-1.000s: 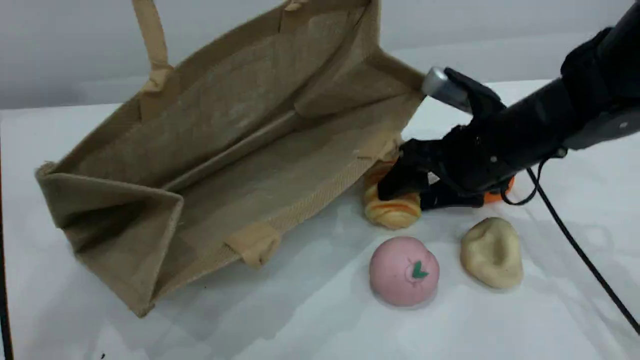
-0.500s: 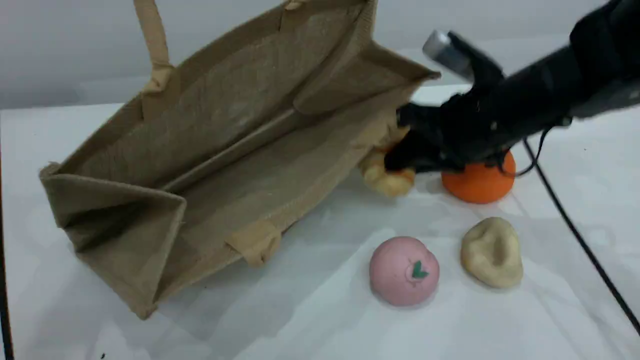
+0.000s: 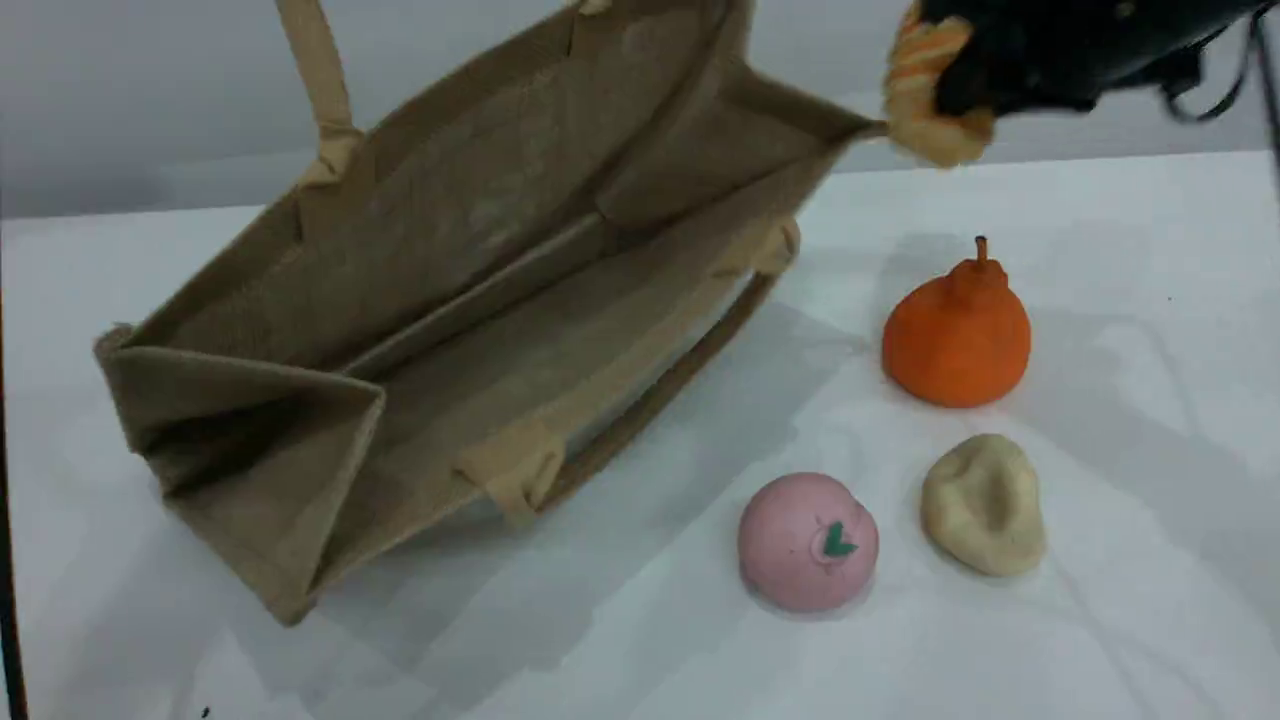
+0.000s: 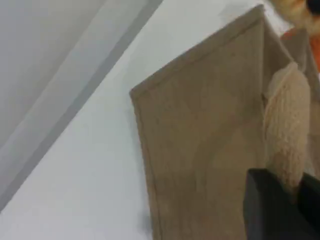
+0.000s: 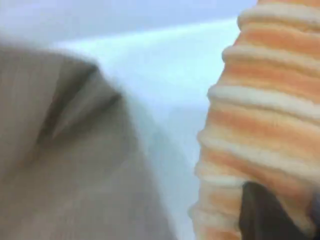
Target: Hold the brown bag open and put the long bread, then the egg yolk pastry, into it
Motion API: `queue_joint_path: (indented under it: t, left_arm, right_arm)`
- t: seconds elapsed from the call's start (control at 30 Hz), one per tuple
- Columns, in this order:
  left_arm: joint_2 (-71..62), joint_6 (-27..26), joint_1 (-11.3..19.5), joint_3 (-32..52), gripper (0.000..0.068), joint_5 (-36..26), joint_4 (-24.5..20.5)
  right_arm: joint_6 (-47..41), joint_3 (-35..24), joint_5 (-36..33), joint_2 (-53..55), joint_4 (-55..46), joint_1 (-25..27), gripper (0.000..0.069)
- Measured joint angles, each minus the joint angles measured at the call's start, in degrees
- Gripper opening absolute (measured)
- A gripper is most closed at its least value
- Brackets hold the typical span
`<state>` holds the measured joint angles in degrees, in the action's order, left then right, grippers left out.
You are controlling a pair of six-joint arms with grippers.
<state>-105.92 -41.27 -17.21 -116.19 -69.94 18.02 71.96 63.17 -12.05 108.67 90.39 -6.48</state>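
Observation:
The brown bag [image 3: 470,300] lies tilted with its mouth wide open toward the camera. One beige handle [image 3: 315,70] runs up out of the scene view. In the left wrist view my left gripper [image 4: 290,200] is shut on that padded handle [image 4: 287,130], beside the bag's wall [image 4: 200,150]. High at the scene's top right, my right gripper [image 3: 965,80] is shut on the striped long bread [image 3: 925,95], which hangs just right of the bag's upper corner. The bread [image 5: 265,125] fills the right side of the right wrist view. The egg yolk pastry [image 3: 985,505] lies on the table at the front right.
An orange pear-shaped fruit [image 3: 957,335] stands right of the bag. A pink ball with a green leaf mark [image 3: 808,542] sits just left of the pastry. The bag's lower handle [image 3: 650,400] lies under its front edge on the white table [image 3: 1150,400].
My right gripper shut on the long bread beside the bag and lifted it up to the top right. This uncovered the orange fruit. The bag's front edge rose slightly.

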Motion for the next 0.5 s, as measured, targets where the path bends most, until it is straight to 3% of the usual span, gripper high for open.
queue_joint_path:
  t: [0.1,0.3,0.5]
  left_arm:
    - [0.00,0.00,-0.06,0.00,0.0094,-0.05,0.00]
    - [-0.15,0.00,-0.06,0.00,0.0093,-0.05,0.00]
    - [-0.18,1.29,-0.06,0.00,0.0093,-0.05,0.06]
  right_arm:
    - [-2.21,-0.99,-3.52,-2.72,-3.37,1.86,0.0065]
    - [-12.08,-3.64,-18.38,-9.48,-15.99,1.95,0.0063]
    - [-17.98,-9.56,-24.31,-18.30,-23.48,1.69,0.0060]
